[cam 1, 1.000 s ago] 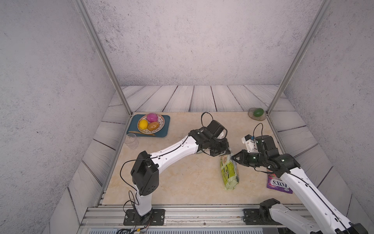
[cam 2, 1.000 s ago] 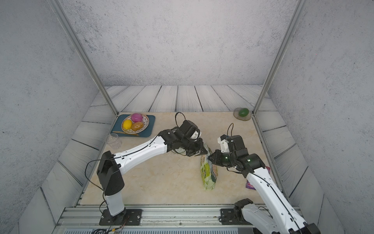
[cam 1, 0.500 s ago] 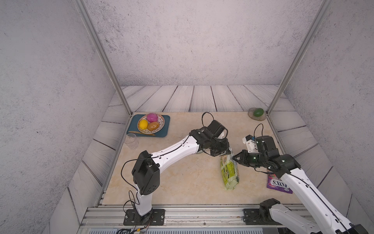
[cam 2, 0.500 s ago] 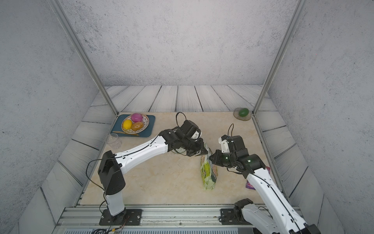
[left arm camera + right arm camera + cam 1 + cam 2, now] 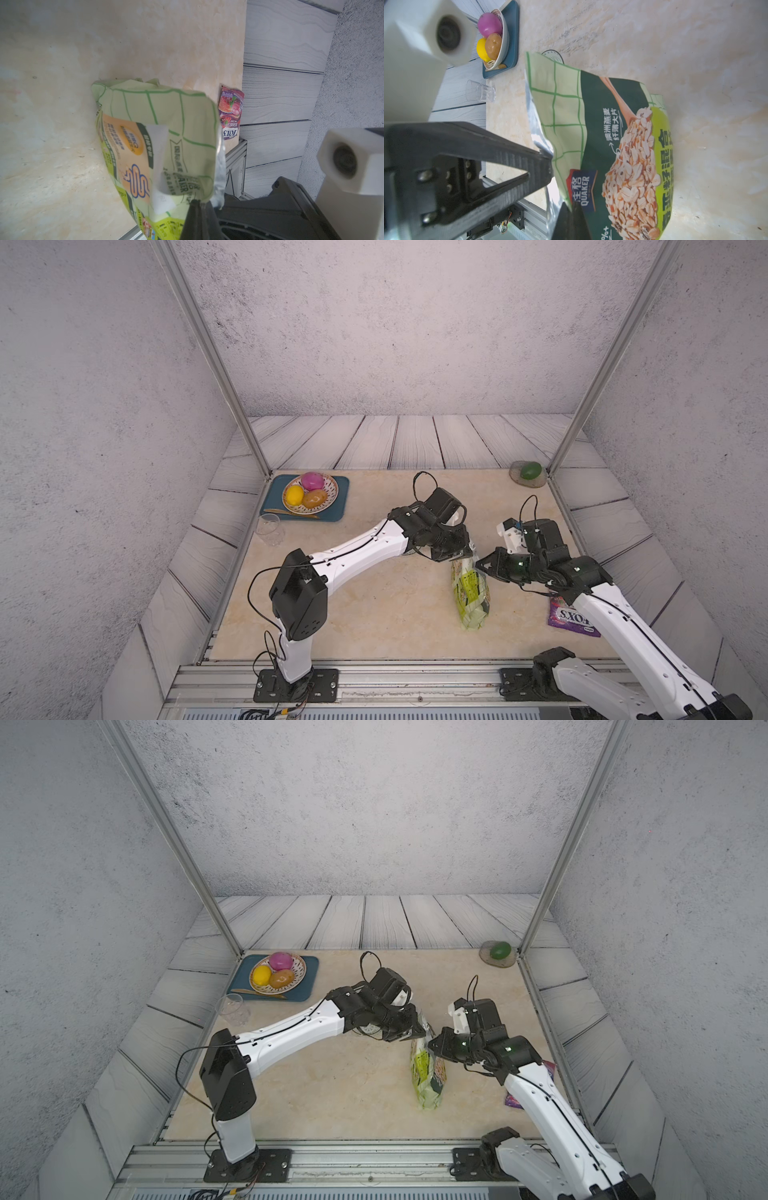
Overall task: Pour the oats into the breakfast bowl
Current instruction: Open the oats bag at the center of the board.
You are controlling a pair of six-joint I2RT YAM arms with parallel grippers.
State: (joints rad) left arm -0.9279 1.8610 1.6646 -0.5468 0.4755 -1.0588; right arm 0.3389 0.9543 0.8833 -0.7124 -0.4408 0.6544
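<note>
The oats bag (image 5: 471, 593), yellow-green with an oat picture, stands upright right of the table's middle. No loose oats show. My left gripper (image 5: 466, 558) is shut on one lip of the bag's top. My right gripper (image 5: 483, 566) is shut on the opposite lip. In the left wrist view the fingertips (image 5: 199, 204) pinch the bag (image 5: 162, 128). The right wrist view has my right gripper (image 5: 572, 205) on the bag (image 5: 612, 145) and the left gripper (image 5: 547, 164) on the far lip. The breakfast bowl (image 5: 368, 1030) sits under my left wrist, mostly hidden; its rim (image 5: 552, 54) peeks behind the bag.
At the back left a blue tray (image 5: 338, 499) carries a patterned dish (image 5: 328, 495) with three fruits. A clear glass cup (image 5: 270, 529) stands in front of the tray. A purple FOX'S bag (image 5: 571, 618) lies under my right arm. A green fruit (image 5: 531, 470) rests at the back right corner.
</note>
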